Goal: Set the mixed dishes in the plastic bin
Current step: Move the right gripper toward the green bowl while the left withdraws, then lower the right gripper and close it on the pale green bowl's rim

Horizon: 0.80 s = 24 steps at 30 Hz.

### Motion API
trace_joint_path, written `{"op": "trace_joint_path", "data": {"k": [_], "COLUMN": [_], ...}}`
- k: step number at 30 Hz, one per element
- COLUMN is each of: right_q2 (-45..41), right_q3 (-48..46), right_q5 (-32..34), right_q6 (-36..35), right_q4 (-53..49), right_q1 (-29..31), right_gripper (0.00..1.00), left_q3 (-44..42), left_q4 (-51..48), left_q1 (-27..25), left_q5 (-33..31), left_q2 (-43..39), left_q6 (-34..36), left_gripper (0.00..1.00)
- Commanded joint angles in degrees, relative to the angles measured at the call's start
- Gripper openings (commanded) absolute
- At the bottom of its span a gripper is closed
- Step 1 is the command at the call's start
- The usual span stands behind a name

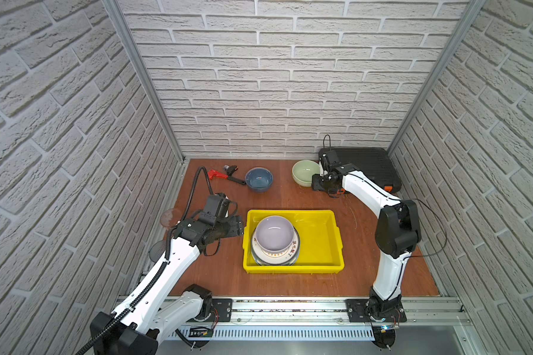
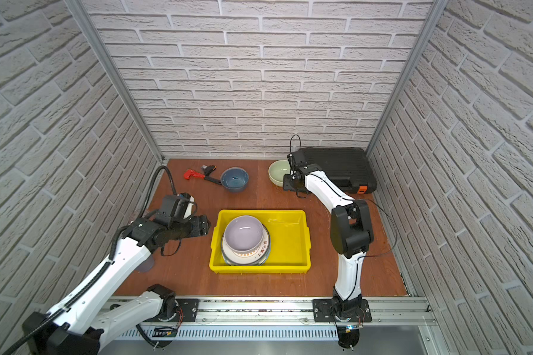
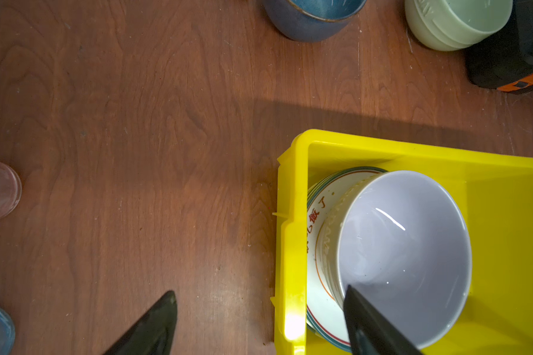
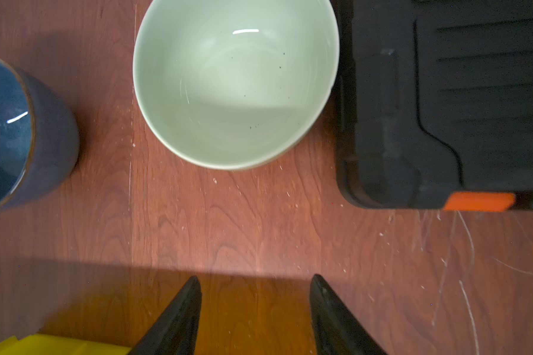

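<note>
Plates lie stacked in the left half of the yellow bin, with a lilac bowl sitting mouth-up on top. The bin rests near the front of the table, its long side running left to right. Just left of it the left gripper hovers with its jaws spread wide, holding nothing. A pink tumbler and a blue tumbler sit at the table's left edge, partly hidden by that arm. Farther back, a dark-blue bowl and a pale-green bowl stand mouth-up, well apart from the bin. The right gripper hangs just in front of the pale-green bowl, jaws apart and empty. A wrench lies left of the dark-blue bowl. A black case sits just right of the pale-green bowl.
</note>
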Motion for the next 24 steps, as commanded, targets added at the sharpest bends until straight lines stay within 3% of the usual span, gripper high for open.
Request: {"op": "trace_joint_path", "data": {"k": [1, 8, 24], "right_q2": [2.48, 3.1, 1.51], "right_q3": [2.85, -3.18, -10.86], "right_q5": [-0.73, 3.51, 2.26], "right_q6": [5.57, 13.78, 26.62], "right_q4": [4.31, 13.37, 25.15], "right_q1": [-0.37, -0.5, -0.61], "right_gripper": [0.6, 0.6, 0.6], "left_q3": [-0.93, -0.9, -2.79], "left_q4": [2.21, 1.95, 2.05], "left_q1": [0.97, 1.62, 2.0], "left_q5": [0.75, 0.98, 2.73], "left_q2": [0.22, 0.09, 0.09], "left_q6": [1.06, 2.06, 3.37], "left_gripper": [0.85, 0.85, 0.86]}}
